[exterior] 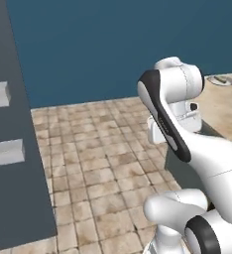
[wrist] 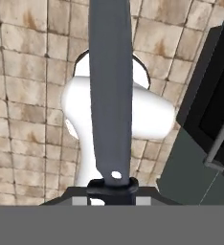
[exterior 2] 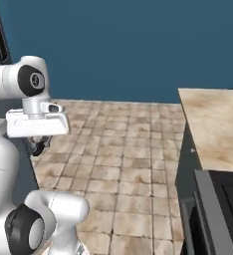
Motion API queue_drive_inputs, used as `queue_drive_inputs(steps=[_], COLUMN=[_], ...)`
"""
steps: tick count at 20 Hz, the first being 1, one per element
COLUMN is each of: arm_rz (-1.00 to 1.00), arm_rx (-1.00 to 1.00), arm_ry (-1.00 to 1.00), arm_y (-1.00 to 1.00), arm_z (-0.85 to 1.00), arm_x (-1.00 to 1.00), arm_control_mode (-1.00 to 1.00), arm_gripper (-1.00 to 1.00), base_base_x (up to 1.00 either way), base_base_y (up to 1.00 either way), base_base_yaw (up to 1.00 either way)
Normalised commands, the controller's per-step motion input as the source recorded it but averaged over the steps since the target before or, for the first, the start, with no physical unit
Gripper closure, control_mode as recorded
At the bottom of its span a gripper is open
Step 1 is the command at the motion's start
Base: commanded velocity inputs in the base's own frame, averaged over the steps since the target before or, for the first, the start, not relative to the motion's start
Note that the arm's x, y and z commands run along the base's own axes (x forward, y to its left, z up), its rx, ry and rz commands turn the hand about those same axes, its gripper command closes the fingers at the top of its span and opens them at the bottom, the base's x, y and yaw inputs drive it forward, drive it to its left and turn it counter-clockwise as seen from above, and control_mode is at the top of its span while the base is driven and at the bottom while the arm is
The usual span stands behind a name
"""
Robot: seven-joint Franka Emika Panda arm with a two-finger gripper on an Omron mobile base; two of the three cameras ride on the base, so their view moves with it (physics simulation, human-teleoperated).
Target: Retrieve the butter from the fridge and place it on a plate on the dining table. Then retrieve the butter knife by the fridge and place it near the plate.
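Butter knife (wrist: 110, 86) in pincer (wrist: 111, 184) above tiled floor (wrist: 28, 72).

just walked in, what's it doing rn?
The gripper is shut on the butter knife, whose dark blade runs up the hand view over the tiled floor. In the base views the arm is folded in close to the base, between the fridge on the left and the dining table on the right. The plate sits on the far part of the table. Whether the butter is on it can't be told.
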Motion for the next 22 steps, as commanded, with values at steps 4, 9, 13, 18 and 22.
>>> queue_drive_inputs(steps=[4, 9, 13, 18, 22], arm_rz=[0.0, 0.0, 0.0, 0.0, 0.0], arm_rx=[0.0, 0.0, 0.0, 0.0, 0.0], arm_ry=[0.0, 0.0, 0.0, 0.0, 0.0], arm_y=[0.0, 0.0, 0.0, 0.0, 0.0], arm_z=[0.0, 0.0, 0.0, 0.0, 0.0], arm_x=[0.0, 0.0, 0.0, 0.0, 0.0], arm_control_mode=[1.0, 1.0, 1.0, 1.0, 1.0], arm_gripper=[1.0, 1.0, 1.0, 1.0, 1.0], base_base_x=[1.0, 1.0, 1.0, 1.0, 1.0], base_base_y=[0.0, 0.0, -0.07, -0.48, -0.6], base_base_yaw=[-0.31, -0.24, -0.14, -0.02, 0.0])
